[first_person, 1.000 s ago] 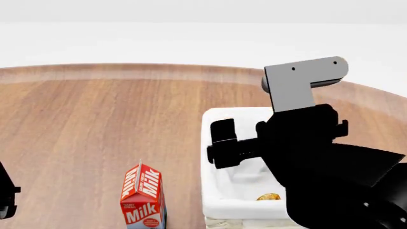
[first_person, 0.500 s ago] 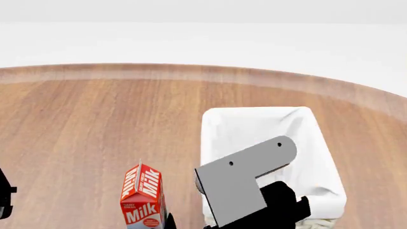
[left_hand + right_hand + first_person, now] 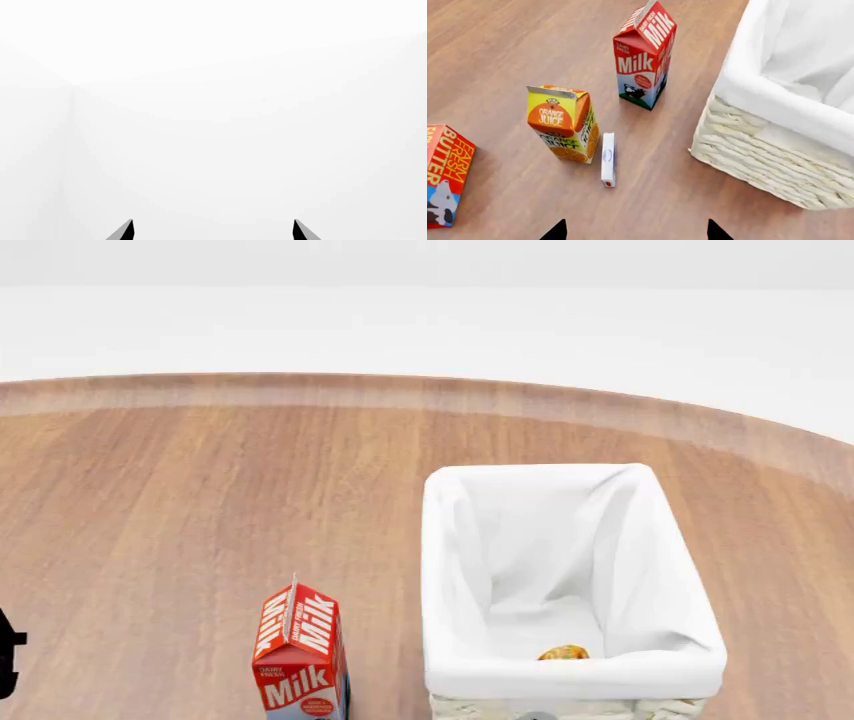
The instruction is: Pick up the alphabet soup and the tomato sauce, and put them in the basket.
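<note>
1. Basket (image 3: 667, 540) at right of the wooden desk (image 3: 200, 500) in the head view, white lining folded over the rim, woven wall showing at the near edge.
2. Inside, at the near end of the lining: a small yellow-orange item (image 3: 563, 653), likely the alphabet soup, too little showing to confirm.
3. Tomato sauce: not seen in any view.
4. Milk carton (image 3: 302, 652) upright just left of the basket, apart from it.
5. In the right wrist view: orange juice carton (image 3: 562, 123) upright, small white box (image 3: 608, 159) lying flat beside it, butter box (image 3: 445, 175) further out.
6. Right tool (image 3: 635, 231): tips wide apart, holding nothing, above bare desk near the basket's woven wall.
7. Left tool (image 3: 212, 231): tips wide apart, nothing between, against plain white.
</note>
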Motion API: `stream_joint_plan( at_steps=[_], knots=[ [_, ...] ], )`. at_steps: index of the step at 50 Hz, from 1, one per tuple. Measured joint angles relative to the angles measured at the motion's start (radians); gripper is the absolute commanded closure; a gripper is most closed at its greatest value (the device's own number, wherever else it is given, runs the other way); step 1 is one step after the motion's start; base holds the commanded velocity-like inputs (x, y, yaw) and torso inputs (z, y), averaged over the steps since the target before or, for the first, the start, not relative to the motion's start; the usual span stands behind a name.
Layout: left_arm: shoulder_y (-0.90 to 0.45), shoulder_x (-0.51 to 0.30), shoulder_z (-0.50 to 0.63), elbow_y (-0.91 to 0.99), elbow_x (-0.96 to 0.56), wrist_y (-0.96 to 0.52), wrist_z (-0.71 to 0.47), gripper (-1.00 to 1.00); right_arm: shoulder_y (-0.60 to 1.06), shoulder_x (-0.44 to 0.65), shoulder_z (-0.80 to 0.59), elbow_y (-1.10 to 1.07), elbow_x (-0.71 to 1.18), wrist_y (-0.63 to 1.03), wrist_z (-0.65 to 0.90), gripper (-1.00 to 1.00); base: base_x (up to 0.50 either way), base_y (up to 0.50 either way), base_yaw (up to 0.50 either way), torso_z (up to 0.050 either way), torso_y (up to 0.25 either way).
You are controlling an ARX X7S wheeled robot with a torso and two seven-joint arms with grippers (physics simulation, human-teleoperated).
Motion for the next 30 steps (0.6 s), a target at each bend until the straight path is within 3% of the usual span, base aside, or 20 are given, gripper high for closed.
stream_joint_plan(
  at_steps=[30],
  knots=[
    [0.002, -0.009, -0.005, 0.008, -0.007, -0.002, -0.009, -1.00, -0.246, -0.024, -0.070, -0.002, -0.232, 0.005, -0.170, -1.00, 0.00, 0.00, 0.00, 0.000, 0.000]
  ],
)
